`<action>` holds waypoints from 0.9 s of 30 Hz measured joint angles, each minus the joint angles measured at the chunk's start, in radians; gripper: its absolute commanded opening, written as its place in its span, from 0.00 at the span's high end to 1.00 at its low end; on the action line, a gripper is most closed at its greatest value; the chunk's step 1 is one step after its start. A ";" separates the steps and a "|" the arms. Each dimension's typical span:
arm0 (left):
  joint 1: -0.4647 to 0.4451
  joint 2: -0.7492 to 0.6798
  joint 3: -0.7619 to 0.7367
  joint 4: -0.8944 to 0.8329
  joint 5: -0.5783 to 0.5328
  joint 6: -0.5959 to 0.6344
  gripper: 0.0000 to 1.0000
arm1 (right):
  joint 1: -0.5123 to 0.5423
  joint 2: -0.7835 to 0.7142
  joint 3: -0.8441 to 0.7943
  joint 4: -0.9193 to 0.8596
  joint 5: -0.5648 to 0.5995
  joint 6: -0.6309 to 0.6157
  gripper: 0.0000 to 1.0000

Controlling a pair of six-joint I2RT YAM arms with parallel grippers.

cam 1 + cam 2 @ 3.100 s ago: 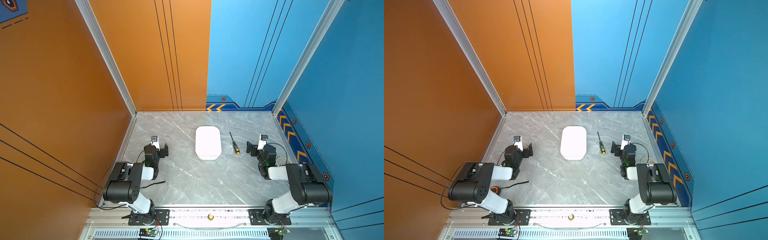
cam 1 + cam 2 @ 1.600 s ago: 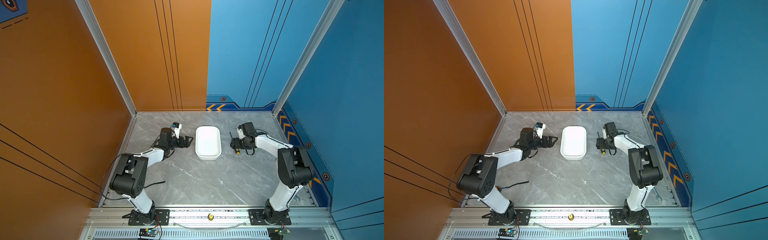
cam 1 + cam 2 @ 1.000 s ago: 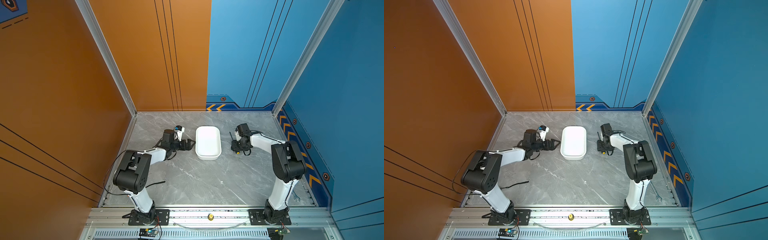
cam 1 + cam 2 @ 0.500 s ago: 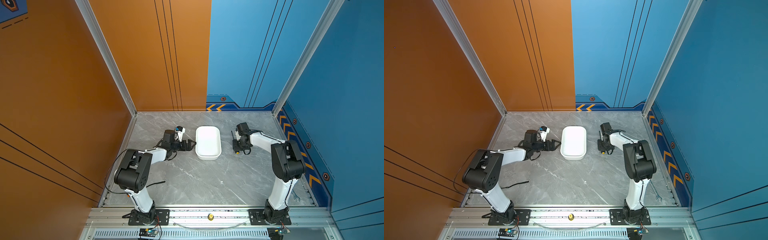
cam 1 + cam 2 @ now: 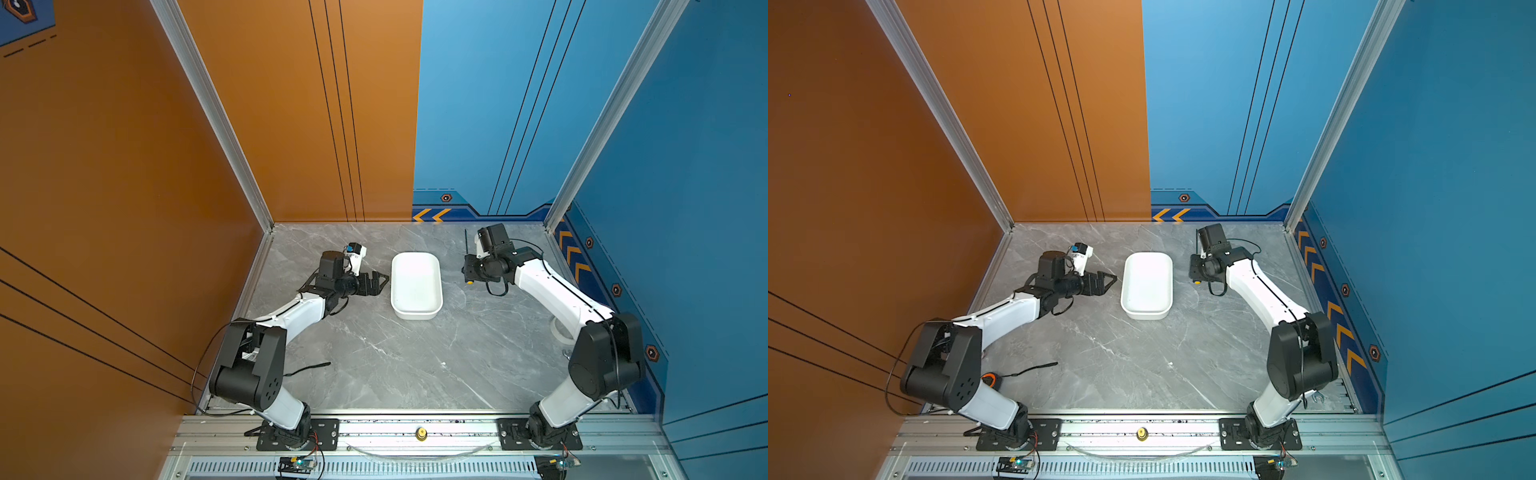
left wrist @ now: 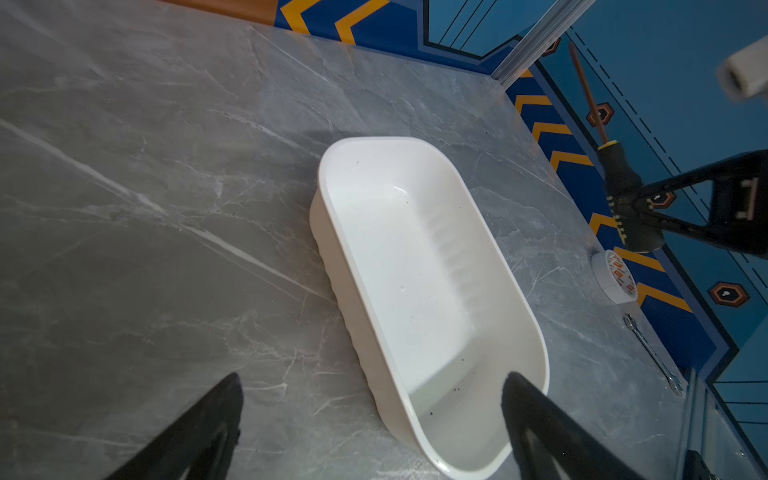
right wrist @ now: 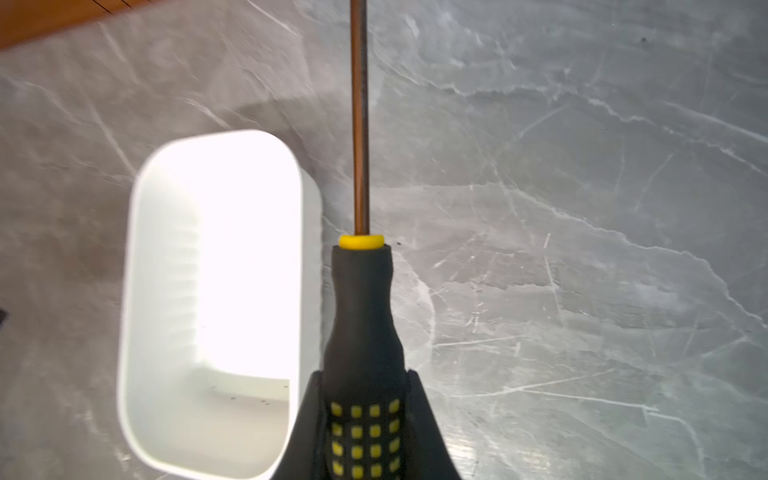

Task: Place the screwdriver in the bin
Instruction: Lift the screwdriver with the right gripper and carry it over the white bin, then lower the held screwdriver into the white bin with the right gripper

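a robot test cell in a lab: a left arm (image 5: 291, 320) and a right arm (image 5: 552, 291) bolted to a metal rail (image 5: 374, 428) behind the jaws, a grey marble-look table (image 5: 395, 365) under the jaws, plain orange panels (image 5: 124, 166) and blue panels (image 5: 685, 166) with printed chevrons (image 5: 432, 215) walling it in beyond the jaws.

The right pincer (image 7: 363, 376) has clamped the screwdriver (image 7: 360, 307) and raised it off the table (image 7: 582, 208).
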 measured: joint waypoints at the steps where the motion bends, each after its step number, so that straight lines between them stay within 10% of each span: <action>1: 0.005 -0.008 0.002 -0.005 -0.005 0.003 0.02 | 0.022 -0.011 0.019 0.000 0.003 0.027 1.00; 12: 0.021 -0.023 -0.024 -0.032 -0.027 0.019 0.02 | 0.185 0.112 0.148 0.003 -0.012 0.279 1.00; 27: 0.046 -0.062 -0.062 -0.032 -0.034 0.037 0.02 | 0.292 0.294 0.138 0.030 0.018 0.313 1.00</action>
